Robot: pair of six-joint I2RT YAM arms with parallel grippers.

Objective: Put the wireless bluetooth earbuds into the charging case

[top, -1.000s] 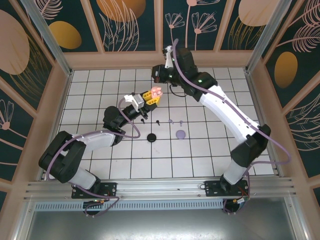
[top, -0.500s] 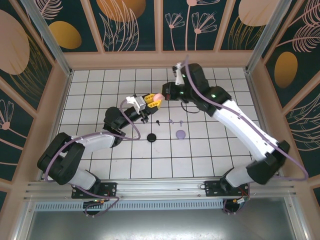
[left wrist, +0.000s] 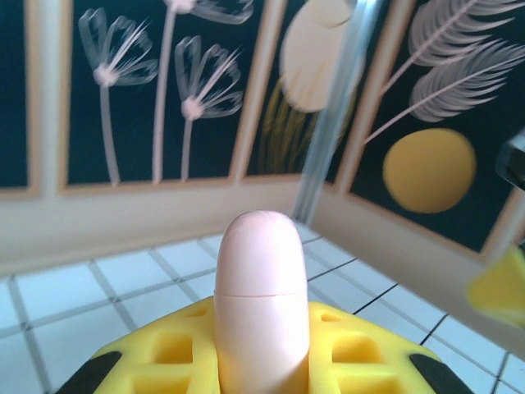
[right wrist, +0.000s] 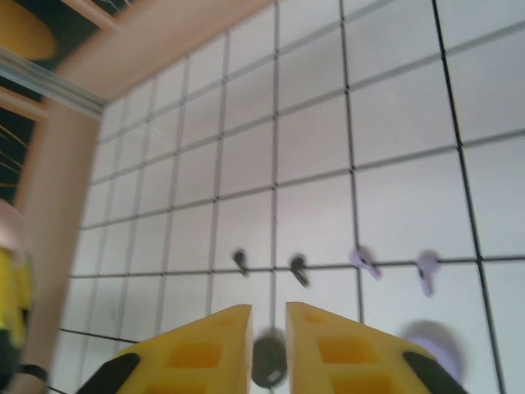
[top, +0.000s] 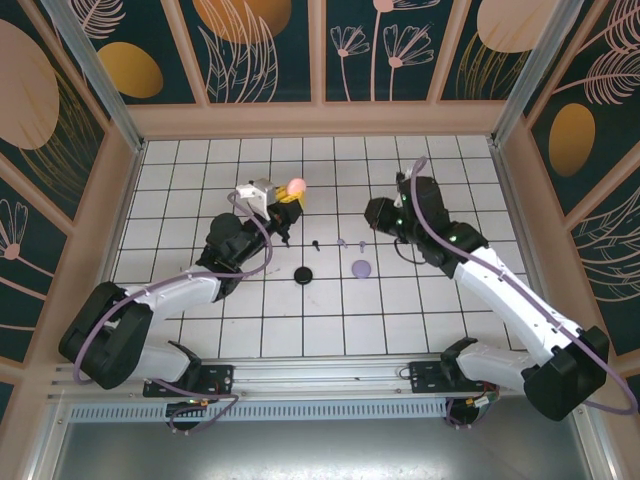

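Case (left wrist: 261,295), pink, clamped tight in left gripper (top: 292,192); right gripper (right wrist: 269,328) barely parted, holding nothing, near black earbuds (right wrist: 239,261) and lavender earbuds (right wrist: 365,263)

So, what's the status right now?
Left pincer shut on pink case, raised. Right pincer ajar, empty. Black earbuds, lavender earbuds loose on table. Nothing blocking.

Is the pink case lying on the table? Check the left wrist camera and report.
No. The pink case stands upright, clamped in the left gripper, with the tiled table behind it.
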